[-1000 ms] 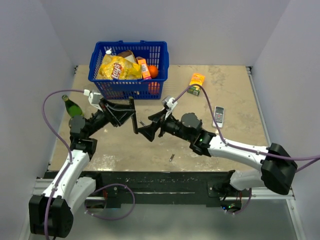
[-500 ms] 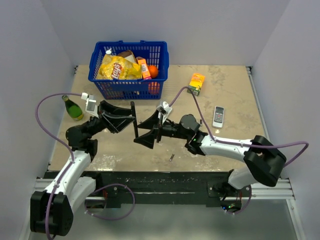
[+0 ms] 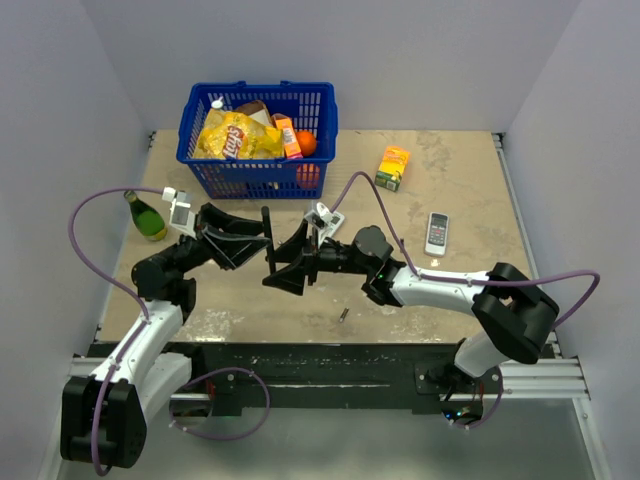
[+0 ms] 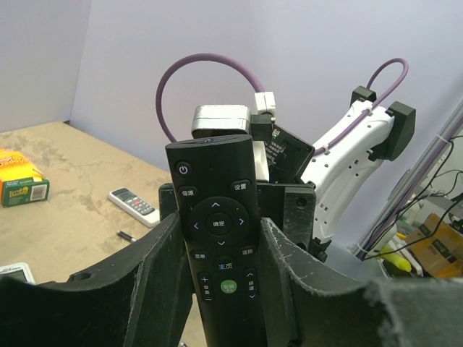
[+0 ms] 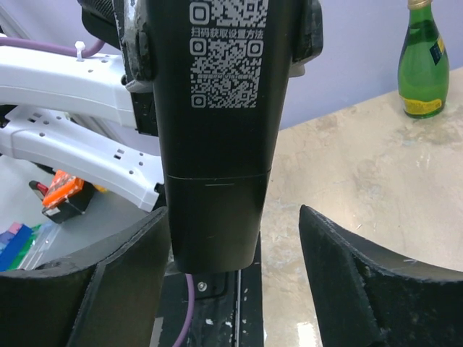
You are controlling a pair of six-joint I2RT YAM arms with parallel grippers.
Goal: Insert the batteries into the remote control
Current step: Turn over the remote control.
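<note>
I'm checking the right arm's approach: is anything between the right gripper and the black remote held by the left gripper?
Nothing visible does. The right gripper is open, and the back of the remote control sits right before it, framed between its fingers. The left gripper grips it from the other side.

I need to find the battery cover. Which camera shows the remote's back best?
Right wrist: the remote fills it back-on, with a seam line visible. Left wrist shows its buttons; the top view only a thin edge.
</note>
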